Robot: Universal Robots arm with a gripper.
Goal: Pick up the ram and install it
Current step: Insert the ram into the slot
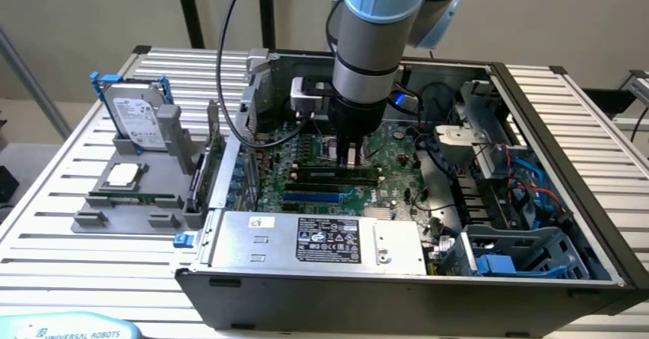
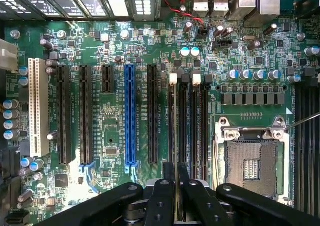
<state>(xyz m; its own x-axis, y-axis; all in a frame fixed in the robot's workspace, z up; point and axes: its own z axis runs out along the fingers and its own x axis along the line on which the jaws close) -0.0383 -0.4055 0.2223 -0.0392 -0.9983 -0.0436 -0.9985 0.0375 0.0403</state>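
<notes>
Above the motherboard point(image 1: 335, 172), gripper point(image 2: 176, 186) grips the ram point(image 2: 175, 173).

matt green motherboard point(image 2: 115, 126), grey metal case point(image 1: 406, 289), glossy black plastic tool point(image 2: 176, 196)

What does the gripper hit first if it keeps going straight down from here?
Most likely the black memory slots on the motherboard. The gripper points straight down at them, inside the computer case. How much gap remains is unclear.

Exterior overlooks case; wrist seemingly faces motherboard point(image 2: 150, 110) closely.
</notes>
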